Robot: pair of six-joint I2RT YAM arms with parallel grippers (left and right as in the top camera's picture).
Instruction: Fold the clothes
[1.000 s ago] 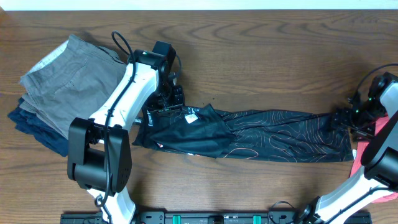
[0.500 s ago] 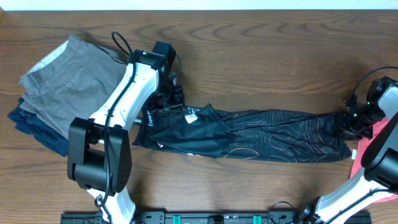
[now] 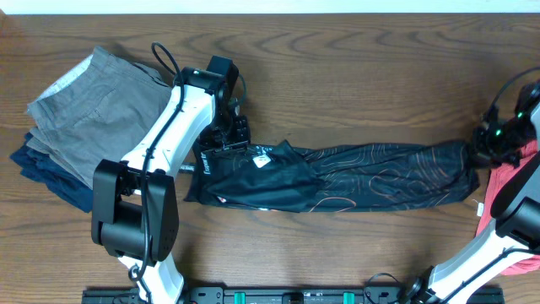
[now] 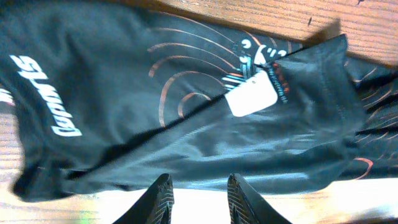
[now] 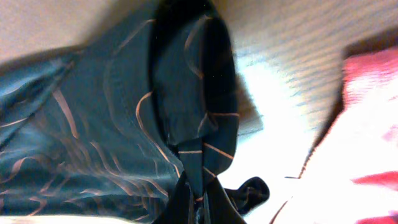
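Note:
The black jersey (image 3: 354, 173) with its thin orange contour lines lies stretched in a long band across the table. My right gripper (image 3: 479, 156) is shut on its right end. In the right wrist view the fingers (image 5: 198, 186) pinch a bunched fold of the jersey (image 5: 112, 112). My left gripper (image 3: 236, 135) stands at the jersey's upper left edge, near the collar and its white tag (image 3: 261, 159). The left wrist view shows the jaws (image 4: 199, 177) a little apart over bare table, their tips at the edge of the jersey (image 4: 155, 112), with no cloth between them.
A stack of folded grey and navy trousers (image 3: 84, 118) sits at the left behind my left arm. A red shirt (image 3: 506, 194) lies at the right edge, just beyond the jersey's end; it appears pink in the right wrist view (image 5: 373, 93).
My right gripper has shut on the jersey's right end and drawn it right and toward the back. The cloth is now pulled tauter. The left arm has stayed put.

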